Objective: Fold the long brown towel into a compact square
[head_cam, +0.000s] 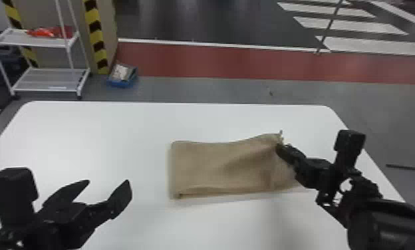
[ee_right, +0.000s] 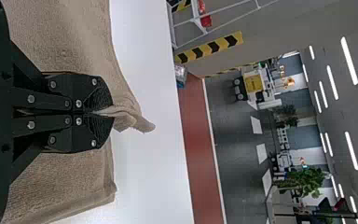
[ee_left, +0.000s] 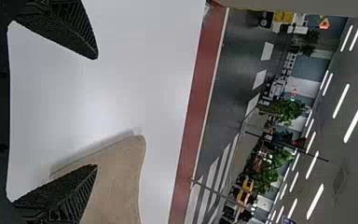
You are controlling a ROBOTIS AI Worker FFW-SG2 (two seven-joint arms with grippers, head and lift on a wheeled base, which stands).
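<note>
Brown towel [head_cam: 216, 168] lies partly pinched in the right tool [head_cam: 279, 148].

No words, brands or numbers can be read. Of signs, black-and-yellow warning stripes [head_cam: 97, 40] run down a pillar [head_cam: 108, 33] beyond the far left corner of the table [head_cam: 83, 139], and white crossing bars [head_cam: 349, 26] are painted on the floor beyond the table's far right side. In the left wrist view an orange triangle [ee_left: 324, 22] shows well beyond the table, with any mark on it too small to make out. A blue sign [ee_left: 286, 219], also well beyond the table, bears pale marks that cannot be read.
</note>
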